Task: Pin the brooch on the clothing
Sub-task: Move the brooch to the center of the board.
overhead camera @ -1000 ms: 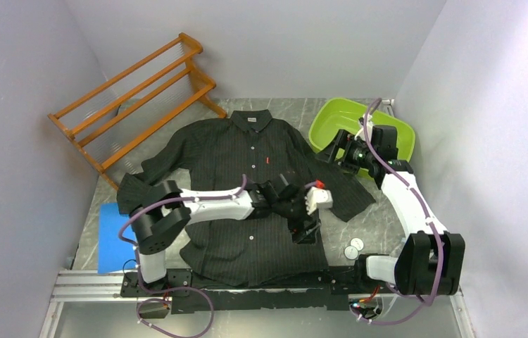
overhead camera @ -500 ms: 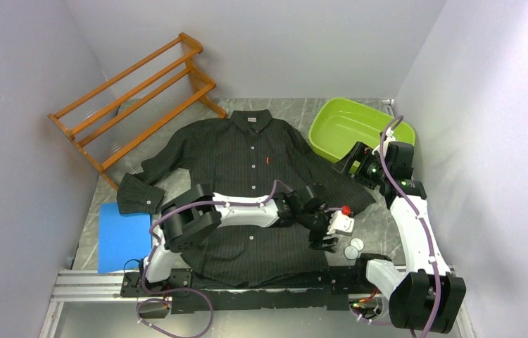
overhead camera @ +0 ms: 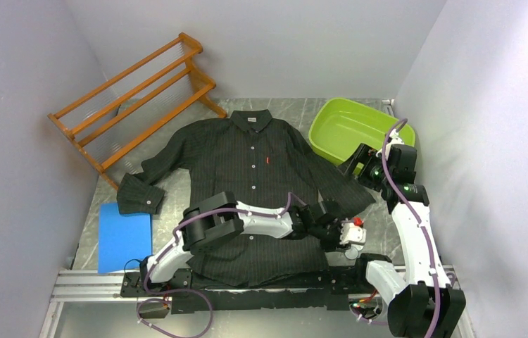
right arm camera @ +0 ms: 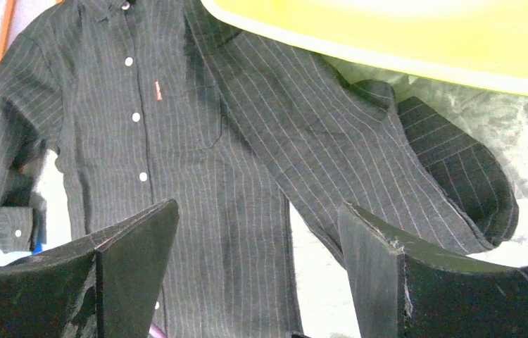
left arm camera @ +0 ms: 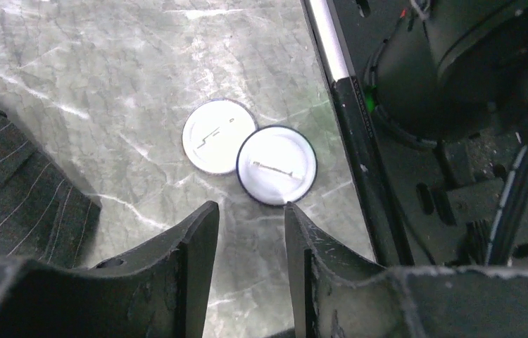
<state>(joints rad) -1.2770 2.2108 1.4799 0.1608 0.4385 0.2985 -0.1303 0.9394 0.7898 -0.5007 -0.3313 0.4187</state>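
Two round white brooches lie face down, touching, on the marble table: one (left arm camera: 276, 165) just ahead of my left gripper (left arm camera: 250, 208), the other (left arm camera: 219, 136) slightly farther. The left gripper (overhead camera: 342, 243) hovers over them at the table's near right, its jaws partly closed with only bare table between them. The clothing, a black pinstriped shirt (overhead camera: 247, 169), lies flat in the middle of the table; its sleeve cuff (left arm camera: 15, 190) shows at left. My right gripper (right arm camera: 258, 208) hangs open and empty above the shirt's right sleeve (right arm camera: 360, 155), beside the basin (overhead camera: 355, 163).
A lime green basin (overhead camera: 349, 127) sits at the back right, its rim (right arm camera: 388, 42) close above the right gripper. A wooden rack (overhead camera: 134, 98) stands at the back left, a blue sheet (overhead camera: 124, 236) at the near left. The black base rail (left arm camera: 349, 105) runs right of the brooches.
My left arm has swung right, off the shirt's hem and over the brooches, with its jaws narrowing. The right arm has drawn back a little from the basin, still open.
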